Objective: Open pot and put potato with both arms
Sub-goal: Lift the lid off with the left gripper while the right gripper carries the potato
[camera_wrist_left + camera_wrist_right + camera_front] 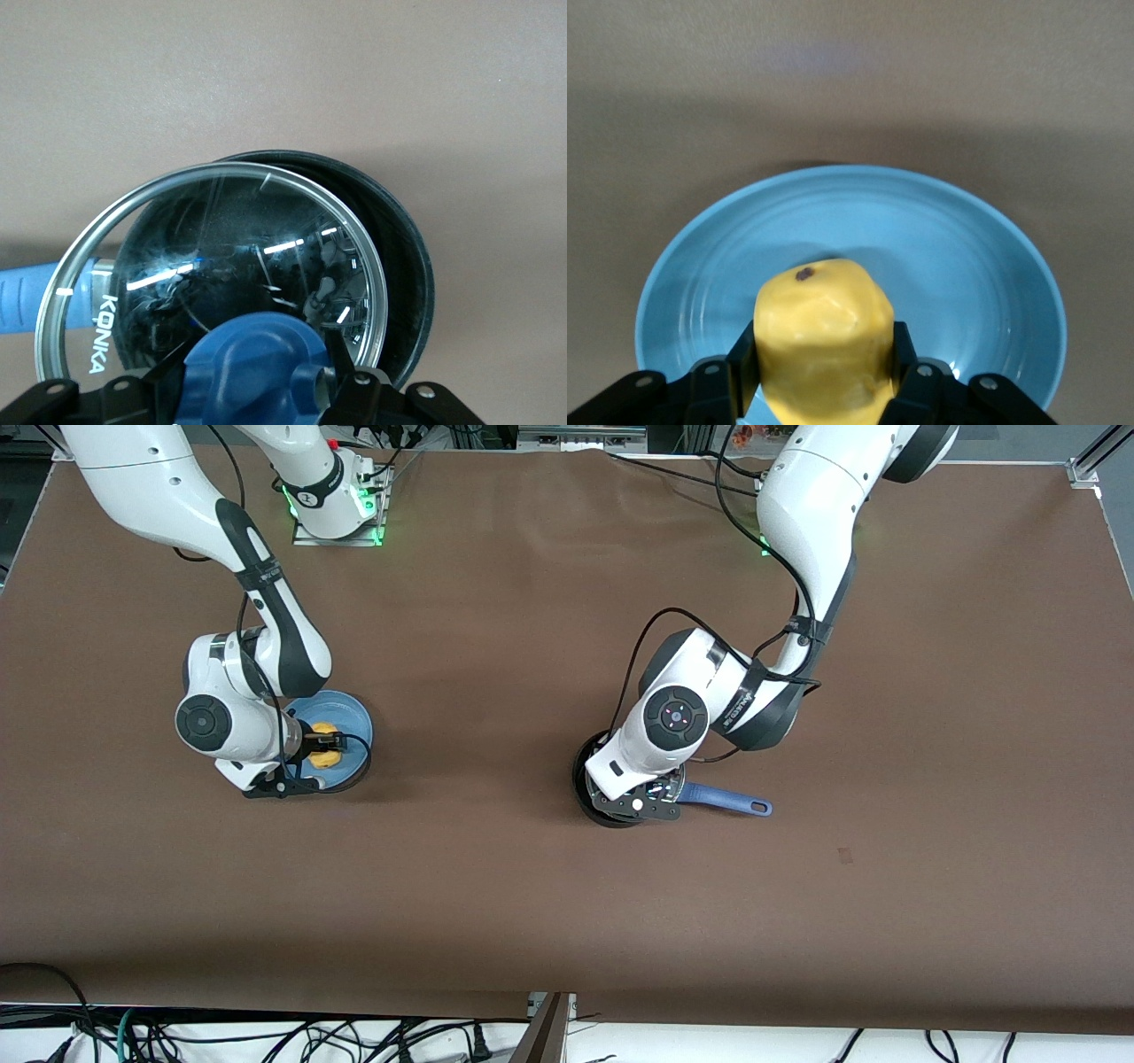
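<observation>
Between the fingers of the left gripper (252, 390) sits the blue knob (252, 367) of the glass lid (213, 266), clamped from both sides. That lid is no longer seated square: in the left wrist view its rim is shifted off the pot (403, 266), and a crescent of the black rim shows past the edge of the glass. So the opening has begun, though whether the lid is fully clear of the rim I cannot tell. From the front, the left gripper (640, 795) is over the pot (592, 784), and the handle (731, 801) points toward the left arm's end of the table.

Clamped between the fingers of the right gripper (824, 376) is the potato (824, 332), a finger pressed to each flank. Under the fingers lies the plate (957, 257); I cannot tell if the potato is off it yet. From the front, the right gripper (310, 748) is over the plate (354, 722), well apart from the pot, toward the right arm's end.

Both grasps look made. Left to do, as I judge it: carry the lid aside, bring the potato across over the open pot, and release it inside.
</observation>
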Robot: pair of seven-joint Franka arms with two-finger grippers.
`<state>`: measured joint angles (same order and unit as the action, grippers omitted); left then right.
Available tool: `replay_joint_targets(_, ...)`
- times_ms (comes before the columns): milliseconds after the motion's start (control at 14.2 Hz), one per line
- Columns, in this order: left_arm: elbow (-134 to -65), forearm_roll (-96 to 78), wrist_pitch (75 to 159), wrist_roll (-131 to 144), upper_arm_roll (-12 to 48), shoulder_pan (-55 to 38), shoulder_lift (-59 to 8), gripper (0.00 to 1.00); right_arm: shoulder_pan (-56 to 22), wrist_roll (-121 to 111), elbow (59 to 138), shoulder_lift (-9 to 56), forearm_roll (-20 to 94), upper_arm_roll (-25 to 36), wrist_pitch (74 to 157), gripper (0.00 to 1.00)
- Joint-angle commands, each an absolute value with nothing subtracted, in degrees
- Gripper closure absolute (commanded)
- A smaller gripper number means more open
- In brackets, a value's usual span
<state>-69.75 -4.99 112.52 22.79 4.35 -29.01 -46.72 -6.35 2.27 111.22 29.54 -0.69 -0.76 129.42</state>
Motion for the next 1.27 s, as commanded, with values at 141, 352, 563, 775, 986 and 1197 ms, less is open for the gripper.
replay_joint_targets(141, -68.5, -5.1, 109.3, 21.1, 4.1, -28.3, -45.9, 1.0, -6.4, 2.6, 107.2, 26.5, -0.7, -0.9, 125.1, 0.61)
replay_joint_targets(352, -67.8, -13.3, 103.5, 19.3, 4.9, -22.3, -43.1, 1.0, -6.5, 3.0, 103.1, 26.0, -0.3, -2.9, 121.0, 0.62)
replay_joint_targets(563, -67.6, -15.0, 96.8, 14.9, 5.2, -18.3, -40.0, 1.0, -6.4, 8.0, 100.7, 25.7, -0.2, -6.2, 119.0, 0.61)
replay_joint_targets(775, -67.6, -15.1, 91.5, 8.1, 5.0, -13.0, -37.2, 1.0, -7.0, 18.5, 98.4, 25.8, 0.1, -11.1, 118.9, 0.61)
replay_joint_targets(986, -69.7, -14.9, 87.6, -4.5, 4.8, -7.3, -34.3, 1.0, -11.7, 32.1, 90.9, 30.4, 0.1, -14.7, 119.4, 0.61)
replay_joint_targets(1197, -79.7, -14.2, 87.4, -12.2, 4.7, -3.3, -26.6, 1.0, -18.9, 47.2, 80.3, 37.3, 0.0, -14.8, 119.7, 0.61)
